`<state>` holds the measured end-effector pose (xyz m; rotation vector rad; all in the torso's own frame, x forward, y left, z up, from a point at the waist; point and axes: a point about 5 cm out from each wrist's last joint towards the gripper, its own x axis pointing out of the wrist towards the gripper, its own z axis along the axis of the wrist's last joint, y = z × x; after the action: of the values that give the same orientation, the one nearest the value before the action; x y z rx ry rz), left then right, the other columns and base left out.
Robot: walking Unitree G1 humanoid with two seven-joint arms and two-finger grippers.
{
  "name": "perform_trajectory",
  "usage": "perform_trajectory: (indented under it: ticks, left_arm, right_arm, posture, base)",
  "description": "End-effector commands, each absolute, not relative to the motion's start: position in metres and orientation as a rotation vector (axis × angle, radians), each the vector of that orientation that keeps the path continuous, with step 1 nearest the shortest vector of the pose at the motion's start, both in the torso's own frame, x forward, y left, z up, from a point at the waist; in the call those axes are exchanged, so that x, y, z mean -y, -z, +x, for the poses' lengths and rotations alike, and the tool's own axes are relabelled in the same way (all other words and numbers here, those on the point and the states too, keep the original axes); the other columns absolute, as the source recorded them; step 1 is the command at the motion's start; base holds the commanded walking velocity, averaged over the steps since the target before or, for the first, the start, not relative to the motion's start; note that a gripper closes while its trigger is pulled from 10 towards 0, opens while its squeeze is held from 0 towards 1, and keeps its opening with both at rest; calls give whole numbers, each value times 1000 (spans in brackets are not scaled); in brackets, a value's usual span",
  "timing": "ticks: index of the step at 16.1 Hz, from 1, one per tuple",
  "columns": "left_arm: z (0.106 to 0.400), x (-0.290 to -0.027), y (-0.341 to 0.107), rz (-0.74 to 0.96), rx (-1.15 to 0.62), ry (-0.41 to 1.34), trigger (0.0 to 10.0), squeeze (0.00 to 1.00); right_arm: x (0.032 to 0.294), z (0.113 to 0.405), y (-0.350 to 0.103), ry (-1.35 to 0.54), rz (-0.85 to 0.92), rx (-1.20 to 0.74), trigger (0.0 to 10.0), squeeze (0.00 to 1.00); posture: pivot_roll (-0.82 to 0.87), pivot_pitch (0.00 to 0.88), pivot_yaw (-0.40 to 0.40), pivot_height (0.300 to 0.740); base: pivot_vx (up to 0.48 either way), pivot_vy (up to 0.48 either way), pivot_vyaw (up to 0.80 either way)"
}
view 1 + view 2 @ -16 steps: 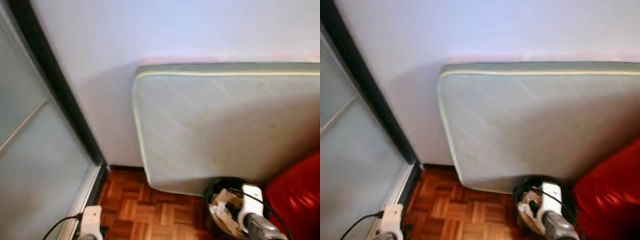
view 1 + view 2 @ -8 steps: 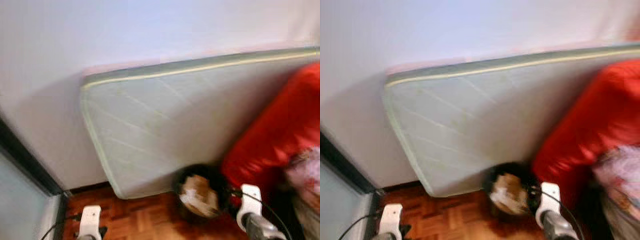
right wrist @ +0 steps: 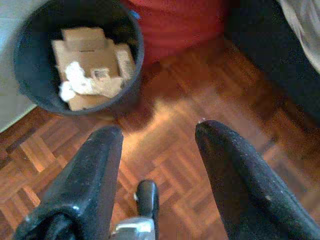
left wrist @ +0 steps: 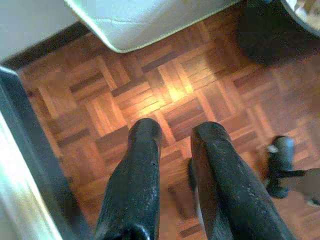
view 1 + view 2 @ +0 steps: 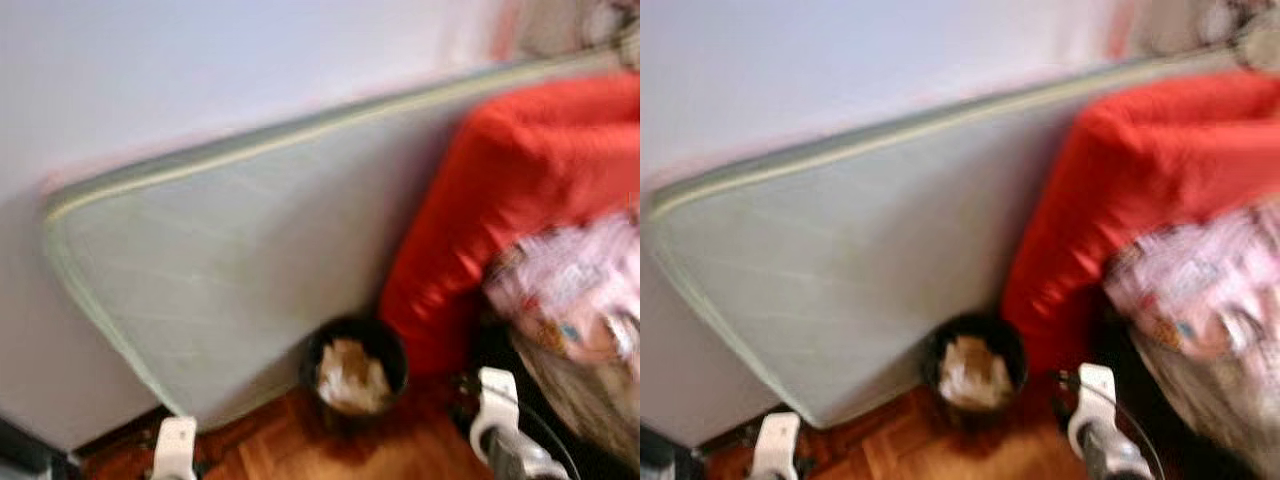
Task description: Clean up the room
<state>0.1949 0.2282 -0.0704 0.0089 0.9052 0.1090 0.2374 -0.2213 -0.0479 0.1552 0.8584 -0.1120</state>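
Parquet floor by the wall

The wooden parquet floor [image 4: 165, 95] carried a black bin [image 3: 75, 55] holding cardboard scraps, a pale mattress [image 5: 230, 270] standing on edge against the wall, and a red cushion [image 5: 510, 200] just beside the bin.

A black bin [image 5: 973, 372] of cardboard stands between mattress [image 5: 840, 280] and red cushion [image 5: 1130, 200].

head views smeared, perhaps motion blur; wrist views sharper, floor [image 4: 175, 92] glare.
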Motion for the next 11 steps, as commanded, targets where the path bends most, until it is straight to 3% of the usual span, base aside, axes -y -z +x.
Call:
perform_trajectory:
  ticks: [1, 11]
  left_arm:
    - [196, -224, 71, 21, -910, -89, 10000, 0]
    - [194, -224, 72, 27, -916, -85, 10000, 0]
  right_arm:
    - [225, 235, 49, 116, 144, -870, 10000, 0]
    - [224, 233, 50, 116, 143, -870, 10000, 0]
  posture:
    - [-29, 0, 41, 740]
    - [-36, 0, 49, 740]
  base:
    - [0, 0, -788]
    - [0, 0, -788]
